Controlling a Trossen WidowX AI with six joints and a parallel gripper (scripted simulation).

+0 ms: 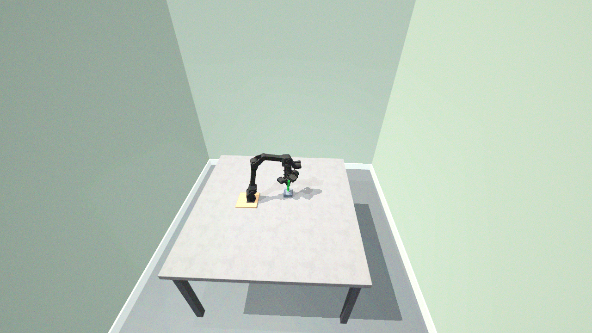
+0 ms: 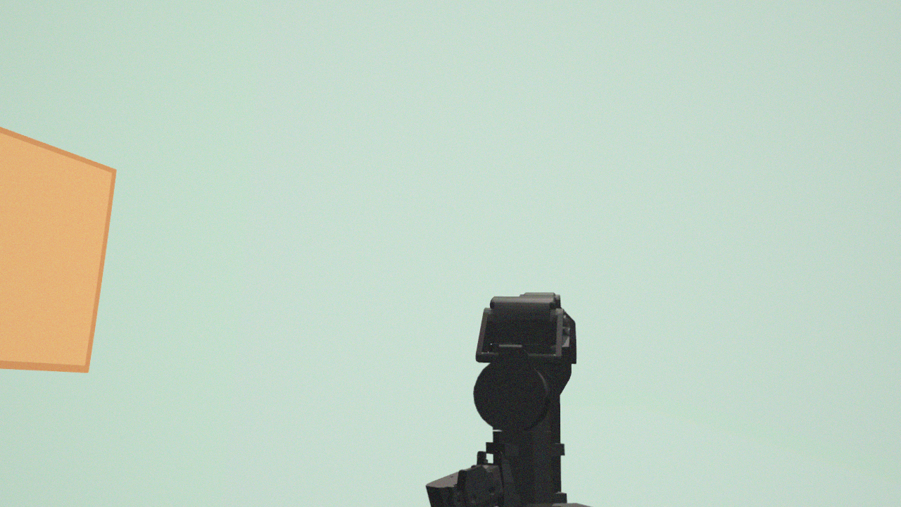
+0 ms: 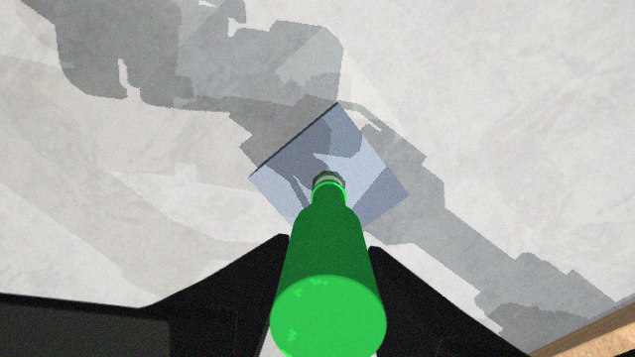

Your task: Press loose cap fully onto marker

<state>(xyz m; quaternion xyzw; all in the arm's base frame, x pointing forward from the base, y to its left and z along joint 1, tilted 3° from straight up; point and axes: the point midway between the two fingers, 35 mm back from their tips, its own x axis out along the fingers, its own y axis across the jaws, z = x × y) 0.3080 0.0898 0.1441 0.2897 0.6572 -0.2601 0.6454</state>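
While claw [image 3: 324,278] pinches green cap [image 3: 327,278] over marker [image 3: 327,190], holder block [image 3: 303,164] well inside table [image 1: 268,244] edges.

One cap [image 3: 327,278], one marker [image 3: 327,185], one block [image 3: 369,171]

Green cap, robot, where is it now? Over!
Fingers shut on green cap. Cap over marker in holder block, seating unclear. Nothing in the way.
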